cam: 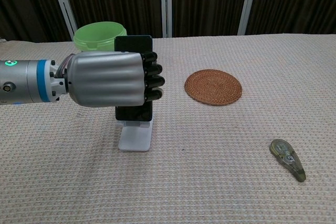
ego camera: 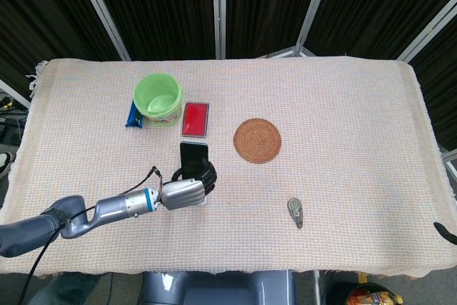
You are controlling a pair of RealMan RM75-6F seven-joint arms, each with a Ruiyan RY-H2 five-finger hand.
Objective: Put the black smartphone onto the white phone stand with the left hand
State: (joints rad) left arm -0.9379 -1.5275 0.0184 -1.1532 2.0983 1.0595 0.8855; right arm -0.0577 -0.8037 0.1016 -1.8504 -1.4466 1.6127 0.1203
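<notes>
While the left robot hand [cam: 107, 79] holds the black rectangular smartphone [cam: 134, 43] with its dark fingers [cam: 152, 81] wrapped around the middle of it, the phone stands upright, its long axis vertical, directly over the white plastic phone stand [cam: 135, 137]. In the chest view the lower edge of the phone seems to sit at the ledge of the stand, but whether it really rests there or hangs just above it I cannot tell, because the hand covers most of the phone. In the head view the phone [ego camera: 193, 156] shows at 12 o'clock from the hand [ego camera: 184, 193], and the stand is almost hidden under the hand. I judge that the next move depends on this vertical alignment: the phone must lean back on the stand before the fingers let go. Of the right hand only a dark finger shows, at the right edge of the head view. On the cloth-covered bench [ego camera: 357, 141] lie also a green plastic bowl [ego camera: 158, 96] at 11 o'clock from the phone and a round woven coaster [ego camera: 258, 140] at 2 o'clock.
</notes>
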